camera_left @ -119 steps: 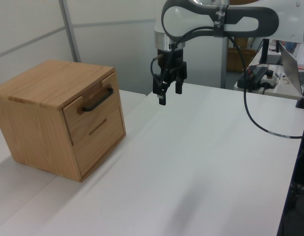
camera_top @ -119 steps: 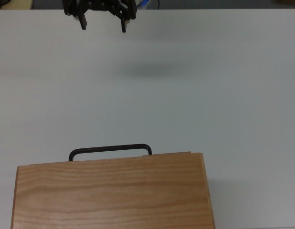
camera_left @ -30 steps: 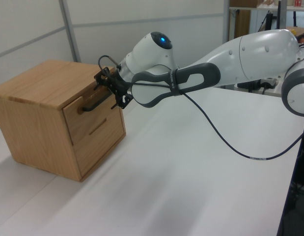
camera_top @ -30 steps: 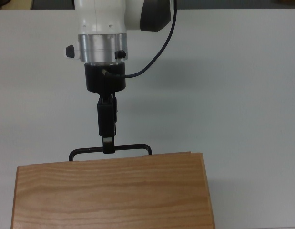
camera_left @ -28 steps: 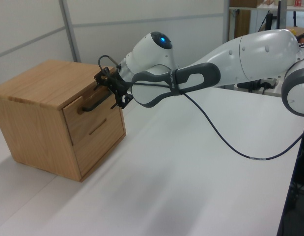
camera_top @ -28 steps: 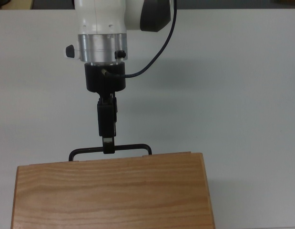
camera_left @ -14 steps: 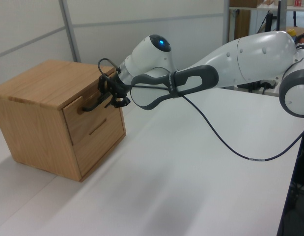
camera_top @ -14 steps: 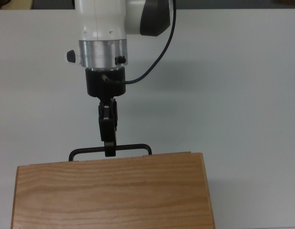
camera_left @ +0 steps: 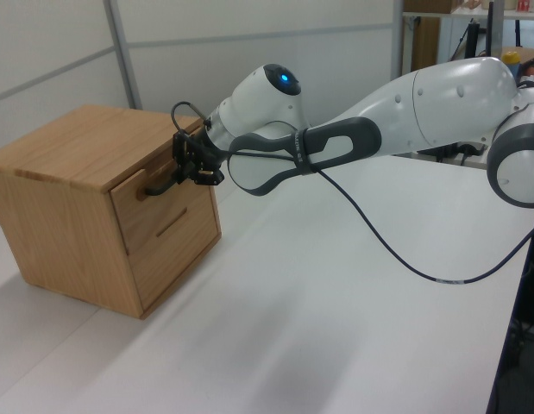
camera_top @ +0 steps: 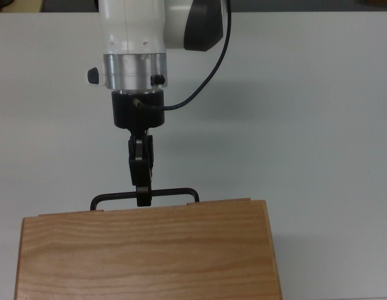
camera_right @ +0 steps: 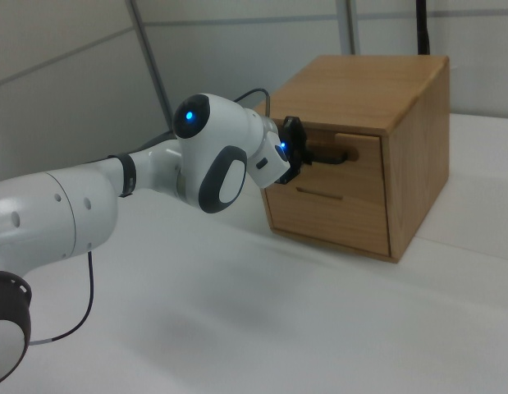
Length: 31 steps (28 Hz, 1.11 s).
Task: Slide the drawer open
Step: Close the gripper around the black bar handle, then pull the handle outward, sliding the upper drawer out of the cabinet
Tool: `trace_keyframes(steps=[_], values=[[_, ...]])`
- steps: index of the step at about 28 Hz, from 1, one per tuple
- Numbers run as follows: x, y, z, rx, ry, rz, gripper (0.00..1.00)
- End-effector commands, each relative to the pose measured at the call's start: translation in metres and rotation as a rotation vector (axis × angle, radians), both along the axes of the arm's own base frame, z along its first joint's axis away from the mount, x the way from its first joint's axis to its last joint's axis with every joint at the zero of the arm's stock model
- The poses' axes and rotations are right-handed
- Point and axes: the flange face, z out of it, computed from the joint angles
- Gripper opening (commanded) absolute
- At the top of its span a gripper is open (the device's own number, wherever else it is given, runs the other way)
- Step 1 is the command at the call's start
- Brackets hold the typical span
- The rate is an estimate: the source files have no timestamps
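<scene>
top view shows the gripper [camera_top: 142, 199] at the middle of the handle [camera_top: 174, 192], its fingers stacked one over the other and closed on the thin black bar. the arm [camera_top: 134, 37] reaches down from 12 o'clock, and a black cable [camera_top: 209, 69] loops off its wrist toward 1 o'clock. the cabinet [camera_top: 146, 253] fills the 6 o'clock part of the view, its grained top hiding the drawer front; only the handle sticks out past its edge.

left view has the cabinet [camera_left: 55, 151] at 9 o'clock on the white table [camera_left: 336, 328]. the drawer [camera_left: 154, 207] sits in the upper part of the cabinet's front, its panel about flush with the face, with a second front [camera_left: 176, 250] below it. the gripper [camera_left: 187, 168] clamps the handle [camera_left: 159, 185] near its middle, and the arm [camera_left: 405, 112] stretches away to 3 o'clock.

right view puts the cabinet [camera_right: 409, 172] at 2 o'clock. the gripper [camera_right: 301, 156] meets the handle [camera_right: 336, 156] at the upper drawer [camera_right: 360, 168], and the arm [camera_right: 114, 197] runs back to 8 o'clock.
</scene>
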Motion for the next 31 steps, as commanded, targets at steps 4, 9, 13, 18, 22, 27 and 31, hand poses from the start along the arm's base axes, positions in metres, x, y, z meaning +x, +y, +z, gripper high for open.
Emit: trace_keyframes(steps=[4, 9, 13, 18, 22, 27, 31], values=[[-0.009, 0.001, 0.019, 0.020, -0.030, -0.008, 0.00], [-0.019, 0.000, 0.023, 0.017, -0.024, -0.007, 0.00], [-0.029, -0.001, 0.023, 0.009, -0.012, -0.004, 0.00], [-0.044, 0.000, 0.021, 0.006, 0.009, 0.000, 0.00], [-0.059, -0.001, 0.024, 0.005, 0.018, 0.000, 0.00], [-0.071, -0.001, 0.026, 0.002, 0.029, 0.003, 0.00], [-0.078, -0.002, 0.028, 0.001, 0.033, 0.002, 0.00]])
